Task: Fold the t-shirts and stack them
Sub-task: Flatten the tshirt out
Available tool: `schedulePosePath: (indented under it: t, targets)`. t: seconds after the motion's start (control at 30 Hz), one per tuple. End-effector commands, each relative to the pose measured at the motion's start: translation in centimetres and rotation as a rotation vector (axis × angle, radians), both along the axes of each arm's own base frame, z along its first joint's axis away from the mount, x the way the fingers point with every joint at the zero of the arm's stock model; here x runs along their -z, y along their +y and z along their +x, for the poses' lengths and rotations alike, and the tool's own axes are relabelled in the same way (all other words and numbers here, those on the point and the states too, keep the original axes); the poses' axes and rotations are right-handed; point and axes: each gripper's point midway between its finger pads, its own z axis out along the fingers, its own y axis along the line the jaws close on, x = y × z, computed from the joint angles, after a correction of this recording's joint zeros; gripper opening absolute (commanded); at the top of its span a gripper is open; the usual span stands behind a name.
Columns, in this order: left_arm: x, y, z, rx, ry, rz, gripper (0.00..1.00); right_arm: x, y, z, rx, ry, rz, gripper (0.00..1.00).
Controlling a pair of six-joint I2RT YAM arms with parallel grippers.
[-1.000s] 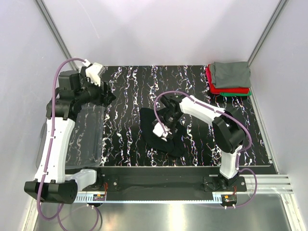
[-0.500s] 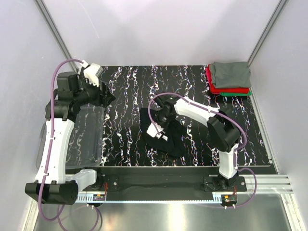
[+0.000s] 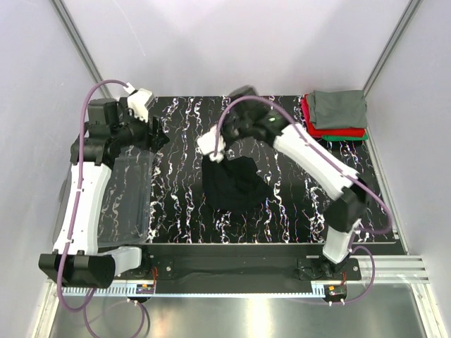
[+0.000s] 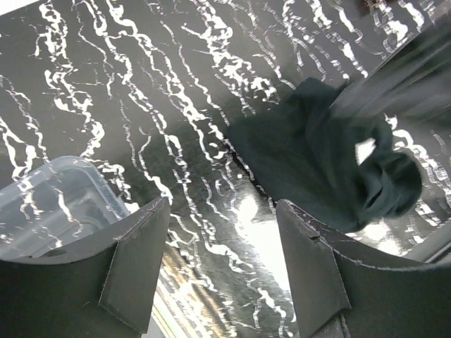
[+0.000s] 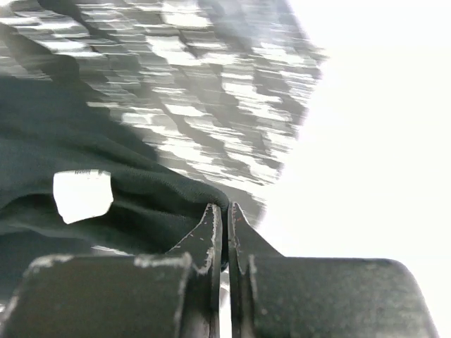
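A crumpled black t-shirt (image 3: pixel 236 184) lies mid-table, one edge pulled up toward the back. My right gripper (image 3: pixel 215 156) is shut on that raised edge; in the right wrist view the cloth (image 5: pixel 84 148) is pinched between the fingertips of the right gripper (image 5: pixel 225 208), with a white neck tag (image 5: pixel 83 195) showing. My left gripper (image 3: pixel 161 141) hovers open at the left, holding nothing; its wrist view shows the left gripper (image 4: pixel 223 204) with jaws wide apart and the black shirt (image 4: pixel 310 162) beyond them. Folded shirts are stacked at the back right: grey (image 3: pixel 340 108) on red (image 3: pixel 310 123) on green (image 3: pixel 352 136).
A clear plastic bin (image 3: pixel 130 193) sits at the table's left side under the left arm, and its corner (image 4: pixel 49 204) shows in the left wrist view. The marbled black tabletop (image 3: pixel 183 120) ends at a metal rail along the near edge.
My right gripper closed on the black shirt's edge and swung up and toward the back of the table, lifting that edge. The left arm barely moved.
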Motion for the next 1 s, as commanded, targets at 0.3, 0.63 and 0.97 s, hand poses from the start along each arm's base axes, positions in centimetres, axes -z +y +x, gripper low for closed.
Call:
schedulePosePath:
  t: [0.3, 0.63, 0.97]
  targets:
    - [-6.4, 2.4, 4.6, -0.056, -0.269, 0.155, 0.68, -27.9, -8.2, 4.8, 0.468, -0.595, 0.433, 0.00]
    - [-6.7, -1.6, 3.8, 0.046, -0.292, 0.233, 0.68, -42.1, -9.8, 2.2, 0.401, -0.876, 0.721, 0.00]
    - [2.6, -3.8, 2.4, 0.178, -0.150, 0.221, 0.68, -38.9, -9.3, 7.3, 0.543, -0.934, 0.601, 0.00]
